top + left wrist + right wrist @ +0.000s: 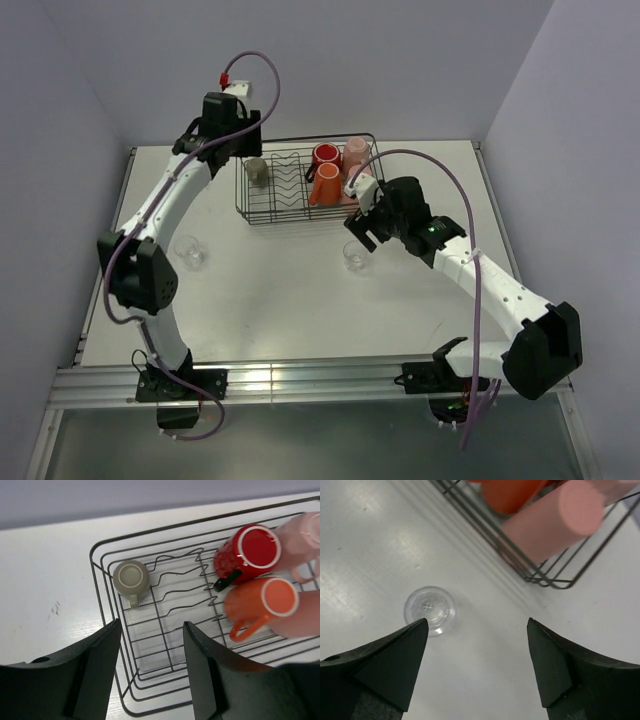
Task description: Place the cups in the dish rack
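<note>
Black wire forms the dish rack (290, 215), which is set toward the far side of the tabletop (280, 300). Five cups are already lodged in it. The small grey-olive mug (131, 577) is stood alone at the left end. The red mug (250, 550), the orange mug (265, 602), the pale pink mug (302, 532) and the salmon tumbler (555, 525) are leaned together at the right end, so the divider prongs between are left free.

Two clear glasses are not yet loaded: one (190, 250) is near the left arm, the other (429, 607) just in front of the rack's right end. The right jaws are held wide apart and empty over the tabletop beside that nearer glass, apparently to straddle it. The left jaws are parted, nothing gripped, above the rack's left end. Thin clear walls are judged slippery, so a centred grip would be needed.
</note>
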Robot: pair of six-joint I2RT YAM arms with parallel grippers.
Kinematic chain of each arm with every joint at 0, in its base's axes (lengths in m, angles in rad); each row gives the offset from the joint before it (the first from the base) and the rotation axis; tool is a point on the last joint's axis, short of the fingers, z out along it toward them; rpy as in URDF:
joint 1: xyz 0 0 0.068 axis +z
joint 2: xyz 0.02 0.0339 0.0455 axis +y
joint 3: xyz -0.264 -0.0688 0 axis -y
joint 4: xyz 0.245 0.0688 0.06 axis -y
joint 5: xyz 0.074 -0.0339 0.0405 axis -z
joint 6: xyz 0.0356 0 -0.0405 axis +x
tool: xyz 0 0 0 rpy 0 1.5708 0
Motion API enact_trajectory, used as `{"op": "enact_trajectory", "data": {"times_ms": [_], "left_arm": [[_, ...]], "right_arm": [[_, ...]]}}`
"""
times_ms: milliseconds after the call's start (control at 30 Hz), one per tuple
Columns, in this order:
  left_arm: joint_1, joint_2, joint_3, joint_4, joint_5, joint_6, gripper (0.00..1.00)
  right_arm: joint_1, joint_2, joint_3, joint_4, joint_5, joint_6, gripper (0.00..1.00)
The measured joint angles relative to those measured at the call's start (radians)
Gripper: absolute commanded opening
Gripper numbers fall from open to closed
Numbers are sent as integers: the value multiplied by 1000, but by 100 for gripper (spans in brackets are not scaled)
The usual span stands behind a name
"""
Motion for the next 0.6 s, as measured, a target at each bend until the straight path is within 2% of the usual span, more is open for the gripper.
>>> {"op": "enact_trajectory", "data": {"times_ms": [67, 167, 433, 600], "left_arm": [[0, -93, -82, 26, 28, 17, 61], [0, -249, -225, 54, 83, 45, 65], [0, -533, -433, 98, 160, 94, 66], [1, -571, -480, 102, 172, 99, 66]], "right_arm": [[-3, 34, 17, -38, -27, 21, 77], [-15, 95, 41, -89, -67, 65, 70], [-109, 229, 86, -154, -156, 222, 64], [-115, 262, 86, -156, -181, 271, 62]]}}
